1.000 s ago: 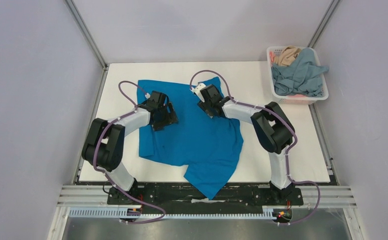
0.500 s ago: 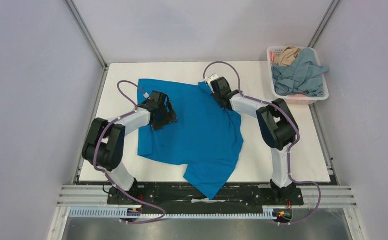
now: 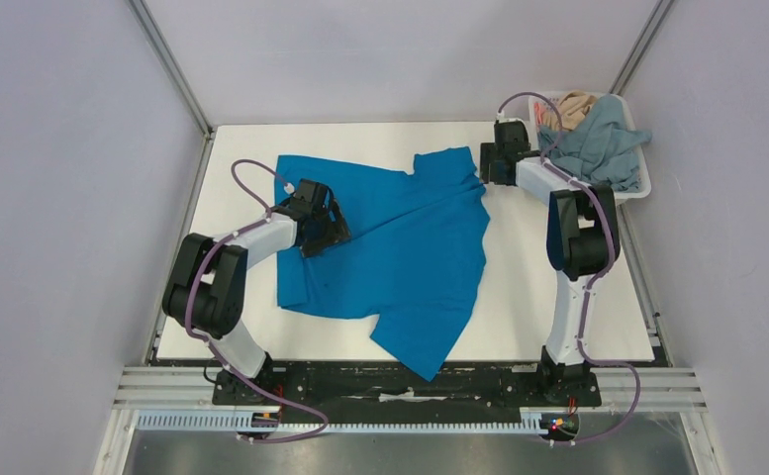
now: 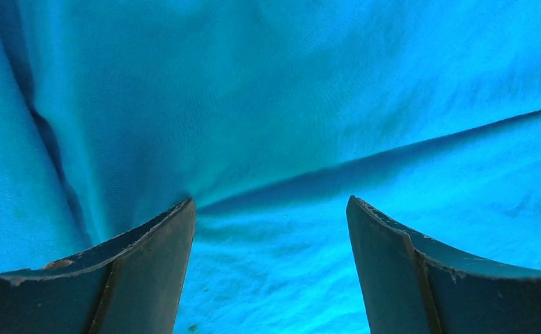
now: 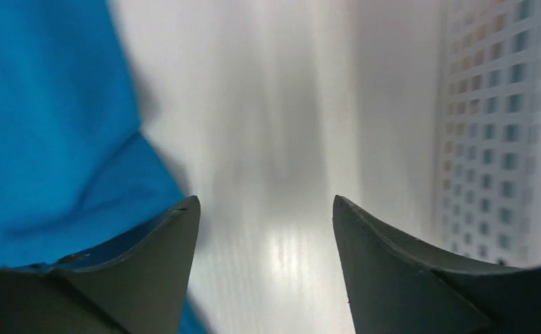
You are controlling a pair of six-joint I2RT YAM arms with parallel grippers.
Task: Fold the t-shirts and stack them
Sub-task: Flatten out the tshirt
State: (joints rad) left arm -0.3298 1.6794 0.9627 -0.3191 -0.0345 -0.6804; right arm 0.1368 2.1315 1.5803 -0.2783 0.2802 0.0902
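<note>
Blue t-shirt (image 3: 410,247) (creased), left gripper (image 4: 269,202) spread — over it

One t-shirt (image 3: 400,247) lies spread mid-table (image 3: 558,287), a corner past the near edge. The left fingers (image 4: 142,278) rest on its left part. The right fingers (image 5: 406,278) are at its far right edge, beside the far-right corner basket (image 3: 643,188), which holds more shirts (image 3: 593,146).

white desk (image 3: 558,287), one shirt and one basket on it
we see a vivid blue t-shirt (image 3: 400,257) spread wrinkled over the desk's middle and left. one long crease runs across it, and its near corner hangs past the front edge. a white slotted basket (image 3: 608,196) sits at the far right corner, apart from the shirt, with bare desk between them.
</note>
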